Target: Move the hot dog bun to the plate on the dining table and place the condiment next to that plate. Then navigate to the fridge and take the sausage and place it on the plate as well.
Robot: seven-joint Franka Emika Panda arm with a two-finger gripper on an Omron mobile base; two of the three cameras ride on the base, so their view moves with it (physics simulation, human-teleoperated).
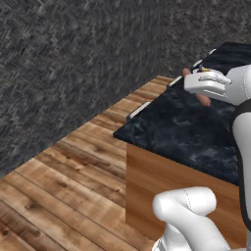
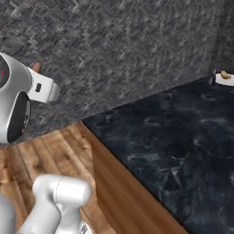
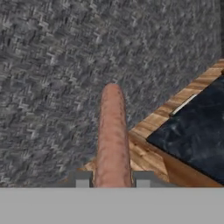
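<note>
A: Start at the left. What lies there?

B: In the left base view, a dark woven wall fills the upper left, and a wooden plank floor (image 1: 63, 171) runs below it. Right of the floor stands the dining table (image 1: 181, 127), a black, white-veined marble surface on a wood-brown side panel.

A: And the arm?

B: The white arm rises at the lower right of that view. Its hand is held out above the far part of the surface, near the right edge of the picture.

A: Is the pincer holding something?

B: Yes. In the hand view the pincer (image 3: 113, 178) is clamped on the sausage (image 3: 113, 135), with one small grey finger tip on each side of its base. The sausage is reddish-brown and sticks straight out away from the hand, its rounded end against the woven wall.

A: Can you see the sausage elsewhere?

B: In the left base view a reddish bit shows under the hand. In the right base view a small tip pokes out behind the hand at the upper left.

A: Anything further right?

B: In the right base view the marble surface spreads across the right half. At its far right edge sits the hot dog bun (image 2: 226, 74), golden-tan, on a white rim of the plate (image 2: 221, 80), well apart from the hand.
</note>
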